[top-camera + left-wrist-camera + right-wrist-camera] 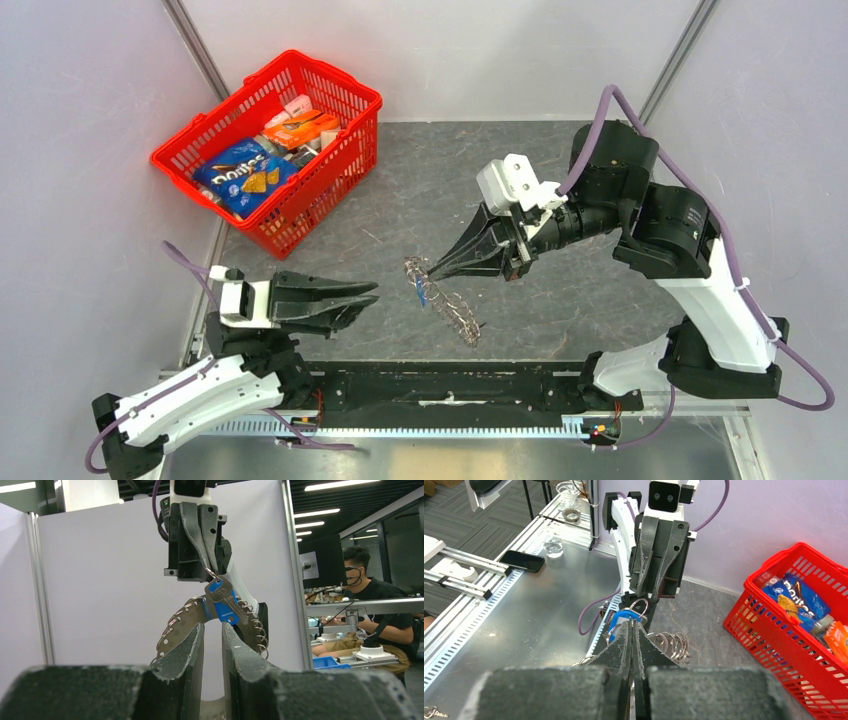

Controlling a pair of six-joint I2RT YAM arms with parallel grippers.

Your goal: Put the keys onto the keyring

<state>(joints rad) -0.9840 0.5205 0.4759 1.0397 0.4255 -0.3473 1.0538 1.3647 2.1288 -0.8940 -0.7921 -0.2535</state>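
**The keyring hangs at frame centre, pinched at its upper end by the tightly closed right gripper (pixel 432 269).**
The left gripper (pixel 366 297), jaws slightly parted and empty, sits well to the left. The thin pinch could slip, or the keyring could swing, spoiling a handover. The keyring's long axis runs upper left to lower right, free end pointing lower right.

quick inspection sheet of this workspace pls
surface: dark grey mat
job's things: keyring, a curved metal strip lined with small rings, with a silver key and a blue tag, held up by the right gripper
clutter: red basket of snacks, far left
grippers: right gripper shut on the keyring's top ring; left gripper open, facing the keyring, apart from it
cables: purple cable along each arm
surroundings: white panels; seated person beyond
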